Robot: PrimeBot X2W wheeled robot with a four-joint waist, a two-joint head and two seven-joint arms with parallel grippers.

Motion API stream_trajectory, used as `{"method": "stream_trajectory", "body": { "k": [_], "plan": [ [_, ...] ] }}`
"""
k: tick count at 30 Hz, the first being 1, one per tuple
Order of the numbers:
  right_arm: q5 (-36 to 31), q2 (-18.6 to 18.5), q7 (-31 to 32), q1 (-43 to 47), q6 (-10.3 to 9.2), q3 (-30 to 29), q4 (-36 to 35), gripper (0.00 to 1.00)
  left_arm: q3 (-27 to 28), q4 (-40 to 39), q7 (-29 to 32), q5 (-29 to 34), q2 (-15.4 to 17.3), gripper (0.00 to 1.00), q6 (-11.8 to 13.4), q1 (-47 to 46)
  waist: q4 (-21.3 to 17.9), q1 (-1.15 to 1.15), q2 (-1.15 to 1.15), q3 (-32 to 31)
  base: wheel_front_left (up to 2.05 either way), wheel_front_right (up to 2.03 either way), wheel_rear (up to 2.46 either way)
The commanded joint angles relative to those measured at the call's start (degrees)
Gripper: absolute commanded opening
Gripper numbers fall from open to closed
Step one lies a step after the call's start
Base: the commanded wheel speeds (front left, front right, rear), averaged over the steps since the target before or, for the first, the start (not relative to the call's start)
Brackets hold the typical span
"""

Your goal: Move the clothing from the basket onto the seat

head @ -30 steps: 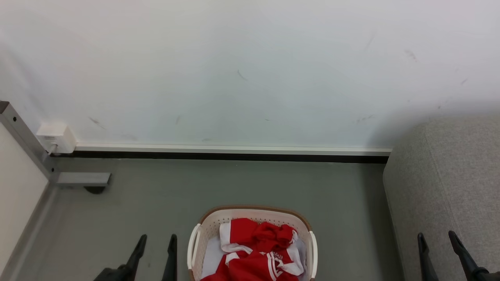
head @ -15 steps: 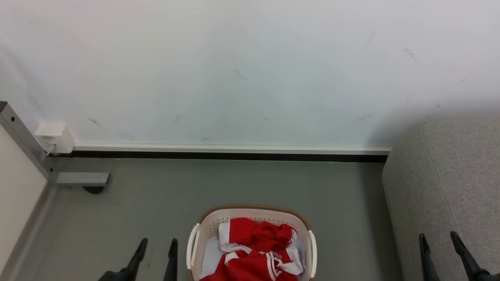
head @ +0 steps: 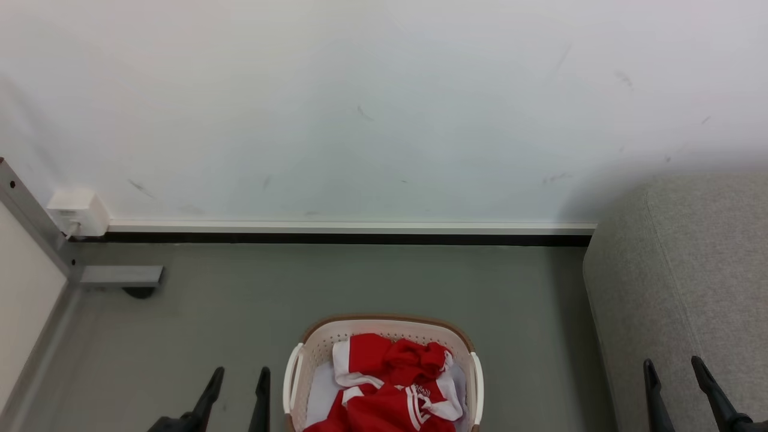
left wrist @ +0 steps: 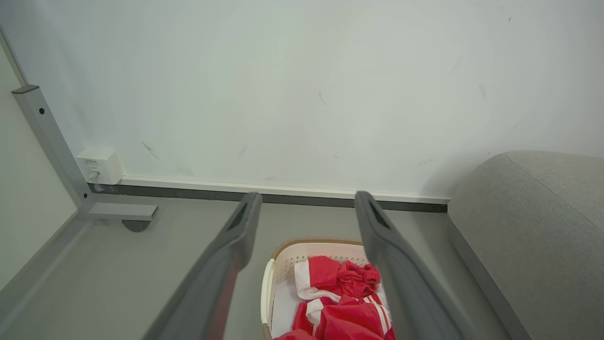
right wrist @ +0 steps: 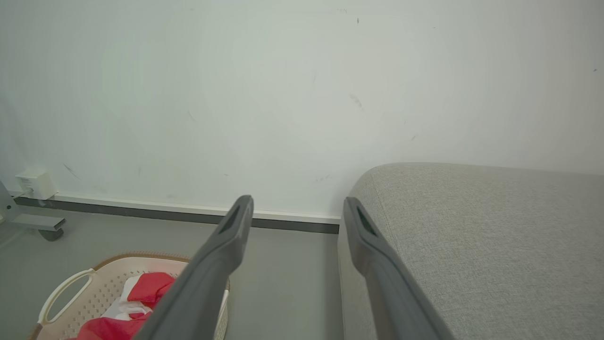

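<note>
2 empty, spread grippers: left gripper [head: 241, 373], right gripper [head: 671, 362]; bright red white-striped clothing [head: 393, 363] in oval cream perforated basket [head: 317, 355] near light grey sofa [head: 690, 270].

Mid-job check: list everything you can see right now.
basket: one, cream, brown rim, on the floor, centre.
clothing: one heap, number unclear, red and white, in the basket.
sheet: one, pale, in the basket beside the clothing.
sofa: one, light grey, right.
box: one, white, low on the wall, left.
frame: one, grey metal, left.
left gripper: one, dark fingers open, empty, left of the basket.
right gripper: one, dark fingers open, empty, by the sofa.
</note>
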Motion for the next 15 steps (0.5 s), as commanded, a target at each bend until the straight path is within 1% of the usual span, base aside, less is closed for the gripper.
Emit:
{"method": "stream_trajectory", "body": {
  "k": [1, 5, 7, 11, 15],
  "plan": [
    [0.16, -0.07, -0.21, 0.1, -0.12, -0.08, -0.1, 1.0, 0.11, 0.11, -0.05, -0.1, 0.38, 1.0, -0.03, -0.2, -0.12, 0.0, 0.0, 0.06, 0.0, 0.0, 0.0],
    [0.42, -0.22, -0.2, -0.36, -0.12, 0.36, -0.35, 1.0, -0.65, 1.49, -0.05, -2.05, 0.37, 1.0, 0.19, -1.15, -0.99, 0.0, 0.0, 0.46, 0.0, 0.0, 0.0],
    [0.55, -0.3, -0.2, -0.68, -0.12, 0.54, -0.6, 1.0, -1.86, 3.52, -0.05, -3.67, 0.35, 1.0, 0.37, -2.23, -1.51, 0.0, 0.0, 0.75, 0.0, 0.0, 0.0],
    [0.81, -0.64, -0.2, -1.59, -0.12, 0.82, -1.21, 1.0, -5.27, 9.01, 0.19, -6.52, 0.35, 1.0, -0.09, -6.49, -2.55, 0.0, 0.0, 2.29, 0.0, 0.0, 0.0],
    [1.12, -0.81, -0.2, -2.47, -0.12, 0.86, -1.65, 1.0, -9.44, 14.35, 4.67, -10.47, 0.37, 1.0, -0.61, -12.37, -3.47, 0.0, 0.0, 4.37, 0.0, 0.0, 0.0]
  ]
}}
